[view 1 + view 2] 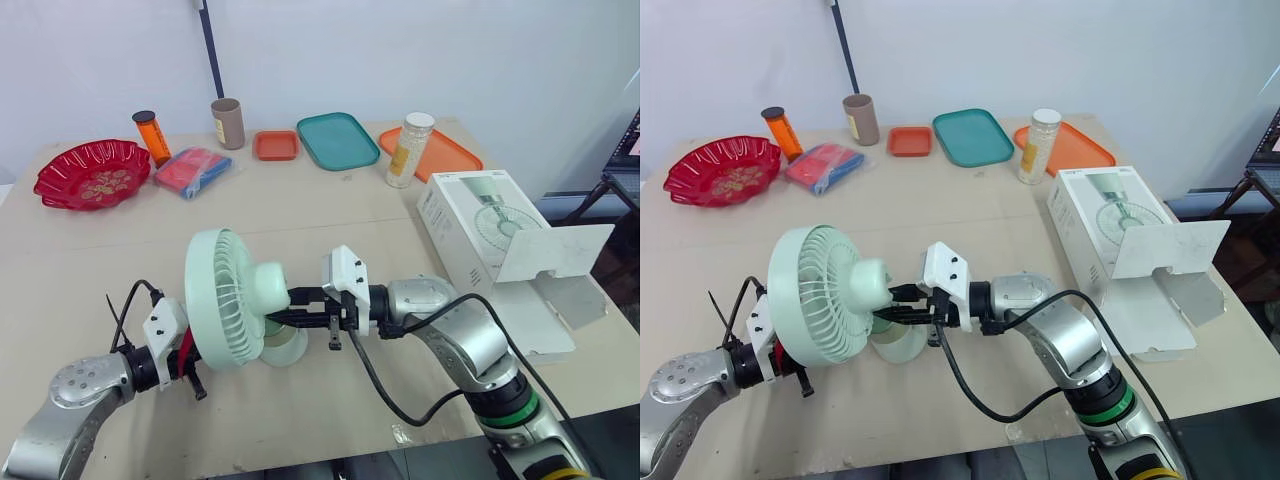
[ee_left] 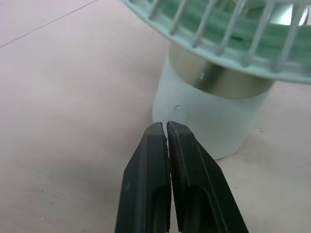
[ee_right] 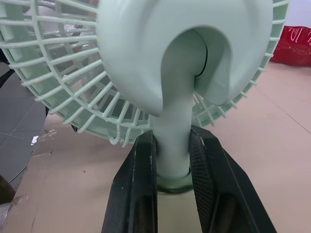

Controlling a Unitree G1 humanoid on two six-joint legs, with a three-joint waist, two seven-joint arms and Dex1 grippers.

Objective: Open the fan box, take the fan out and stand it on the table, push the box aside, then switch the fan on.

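Currently the pale green desk fan point(image 1: 235, 298) stands upright on the bench point(image 1: 330, 215), between the two claws. Its stem point(image 3: 175, 111) sits pinched in the right claw point(image 3: 172, 138), one finger each side, just above the round base point(image 2: 209, 121). Grille faces the left claw point(image 2: 166, 127), which is closed and empty, tips together right at the base's side wall; contact unclear. White fan box point(image 1: 470, 225) lies on the bench well behind the right claw, on that arm's outer side, end flap hanging open. Red bowl point(image 1: 90, 173) and teal tray point(image 1: 337, 140) far beyond both claws.
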